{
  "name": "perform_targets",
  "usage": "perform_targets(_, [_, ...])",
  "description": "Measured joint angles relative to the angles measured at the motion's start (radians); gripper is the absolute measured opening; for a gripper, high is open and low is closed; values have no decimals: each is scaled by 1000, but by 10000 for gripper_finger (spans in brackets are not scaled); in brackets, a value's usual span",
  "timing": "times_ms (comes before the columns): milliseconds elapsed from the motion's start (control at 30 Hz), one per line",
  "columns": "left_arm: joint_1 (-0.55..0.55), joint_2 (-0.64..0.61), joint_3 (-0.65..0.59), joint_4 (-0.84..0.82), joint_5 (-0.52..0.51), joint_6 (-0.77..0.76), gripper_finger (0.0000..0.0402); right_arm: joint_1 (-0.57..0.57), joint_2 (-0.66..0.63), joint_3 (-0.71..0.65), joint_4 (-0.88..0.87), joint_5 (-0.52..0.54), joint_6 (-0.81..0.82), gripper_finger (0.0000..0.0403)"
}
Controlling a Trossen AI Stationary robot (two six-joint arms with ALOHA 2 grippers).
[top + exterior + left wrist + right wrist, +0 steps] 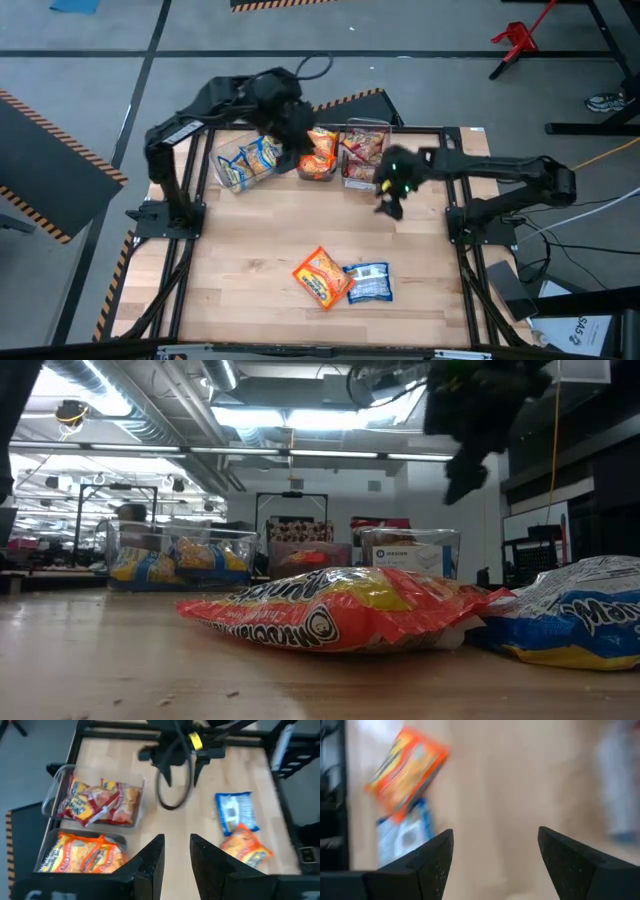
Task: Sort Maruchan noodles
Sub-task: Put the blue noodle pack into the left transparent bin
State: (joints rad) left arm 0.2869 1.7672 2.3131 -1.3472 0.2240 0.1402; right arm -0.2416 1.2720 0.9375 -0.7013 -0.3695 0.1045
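Two Maruchan noodle packets lie flat on the table near its front edge: an orange one and a blue-and-white one, side by side with edges overlapping. My left gripper hovers over the bins at the far edge, slightly open, with nothing between its fingers. My right gripper hangs in the air right of the bins, wide open and empty. It tilts down toward the orange packet and the blue one, well short of them.
Three clear bins stand in a row along the far edge: the left holds blue-and-yellow packets, the middle orange ones, the right red-and-silver ones. Bare wood lies between the bins and the two loose packets. A black frame borders the table.
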Motion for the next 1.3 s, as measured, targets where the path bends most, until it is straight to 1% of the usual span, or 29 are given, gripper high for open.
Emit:
perform_targets(67, [-25, -31, 0, -4, -3, -22, 85, 89, -6, 0, -59, 5, 66, 278])
perform_targets(133, [-52, -51, 0, -17, -4, -51, 85, 192, -8, -2, -119, 34, 157, 278])
perform_targets(267, [-106, -82, 0, -51, -10, -85, 85, 418, -21, -56, -156, 89, 375, 278])
perform_targets(400, [-159, -107, 0, -111, -44, -105, 85, 644, -17, -117, -73, 140, 674, 278])
perform_targets(467, [-187, -108, 0, -137, -58, -107, 85, 739, 2, -129, 13, 207, 801, 278])
perform_targets(533, [-216, -108, 0, -156, -69, -108, 85, 806, 31, -131, 68, 299, 892, 278])
perform_targets(600, [-244, -112, -1, -176, -83, -109, 85, 834, 79, -131, 132, 367, 944, 278])
perform_targets(733, [-287, -117, 0, -188, -86, -112, 85, 826, 208, -131, 239, 385, 957, 278])
perform_targets(833, [-309, -123, -1, -189, -106, -131, 85, 794, 307, -132, 340, 386, 905, 278])
perform_targets(900, [-321, -131, 0, -190, -130, -139, 85, 752, 356, -132, 398, 384, 856, 278])
perform_targets(967, [-333, -140, -1, -199, -156, -150, 85, 695, 395, -129, 474, 382, 795, 278])
perform_targets(1100, [-352, -156, -1, -203, -194, -178, 85, 557, 422, -129, 558, 394, 645, 278])
perform_targets(1200, [-365, -165, 0, -203, -236, -191, 85, 426, 424, -133, 636, 449, 527, 278])
perform_targets(1267, [-372, -166, 0, -202, -277, -191, 85, 330, 423, -132, 734, 493, 467, 278])
perform_targets(1300, [-376, -166, -1, -199, -297, -191, 85, 280, 423, -132, 787, 497, 455, 278])
